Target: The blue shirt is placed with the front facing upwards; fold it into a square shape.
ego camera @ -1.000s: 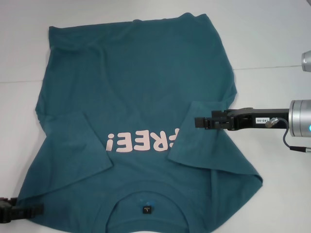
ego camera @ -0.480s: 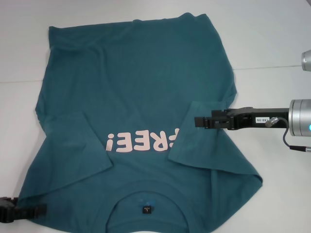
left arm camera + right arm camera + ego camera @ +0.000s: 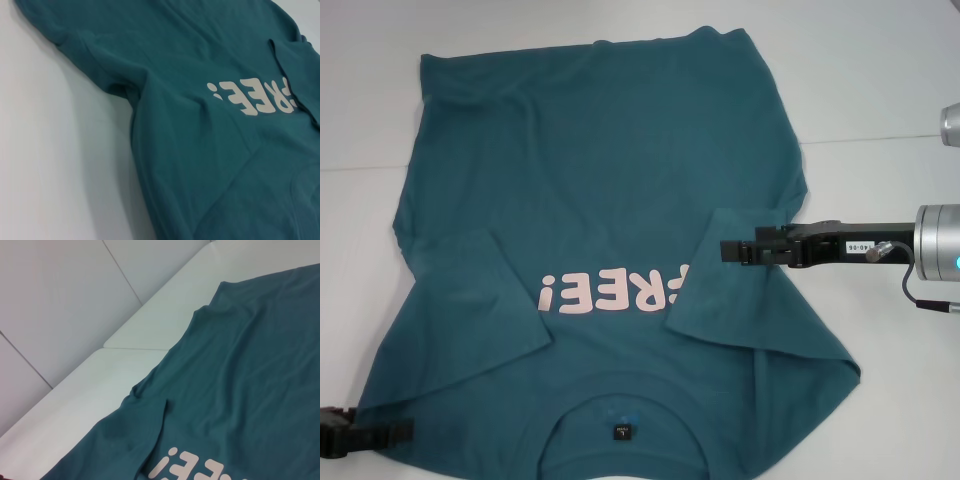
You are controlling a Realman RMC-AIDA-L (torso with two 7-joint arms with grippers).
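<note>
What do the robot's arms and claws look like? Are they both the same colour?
The right gripper is black and long, with a small white label with tiny writing on its side. Behind it sits a round silver wrist with a little blue light, and a thin grey cable loops out from it. The left gripper is black too, but only its chunky tip shows at the picture's edge.

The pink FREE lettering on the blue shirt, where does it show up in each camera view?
Head view: the lettering sits low and centre on the blue shirt, upside down, its first letter partly covered by a folded-in sleeve.
Left wrist view: right of centre.
Right wrist view: at the bottom edge, partly cut off.
Shared landmark: the exclamation mark.
</note>
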